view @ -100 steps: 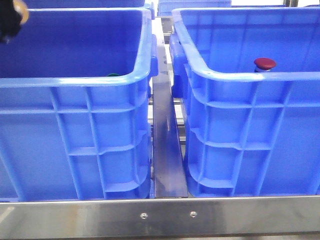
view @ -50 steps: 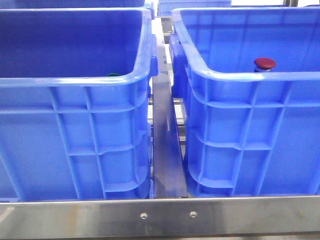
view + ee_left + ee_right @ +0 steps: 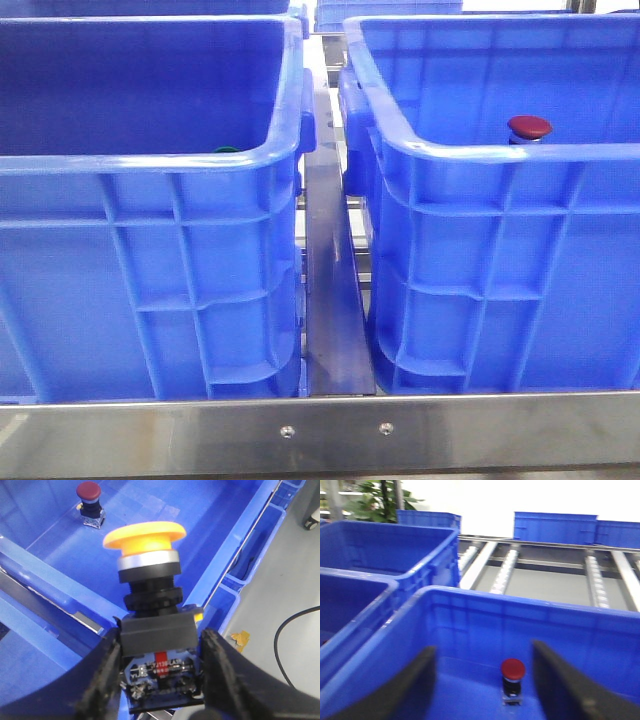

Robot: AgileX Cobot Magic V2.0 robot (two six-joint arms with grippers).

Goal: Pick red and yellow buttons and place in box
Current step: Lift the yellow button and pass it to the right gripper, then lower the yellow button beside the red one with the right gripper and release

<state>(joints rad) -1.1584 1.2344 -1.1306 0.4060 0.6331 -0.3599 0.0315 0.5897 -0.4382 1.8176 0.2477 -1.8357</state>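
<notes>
The red button (image 3: 529, 127) stands upright on the floor of the right blue box (image 3: 500, 152). It also shows in the left wrist view (image 3: 89, 492) and the right wrist view (image 3: 513, 672). My left gripper (image 3: 160, 665) is shut on the black base of the yellow button (image 3: 144, 532) and holds it, cap away from the wrist, above the rim of that box. My right gripper (image 3: 485, 690) is open and empty over the same box, apart from the red button. Neither gripper shows in the front view.
The left blue box (image 3: 150, 160) holds a green-capped button (image 3: 226, 150), barely visible over its rim. A metal rail (image 3: 335, 300) runs between the two boxes. More blue boxes (image 3: 555, 527) and a roller conveyor (image 3: 545, 575) lie behind. A black cable (image 3: 295, 630) lies on the grey floor.
Earlier my left gripper with the yellow cap showed at the front view's top left corner. It has since left that view. The red button has not moved.
</notes>
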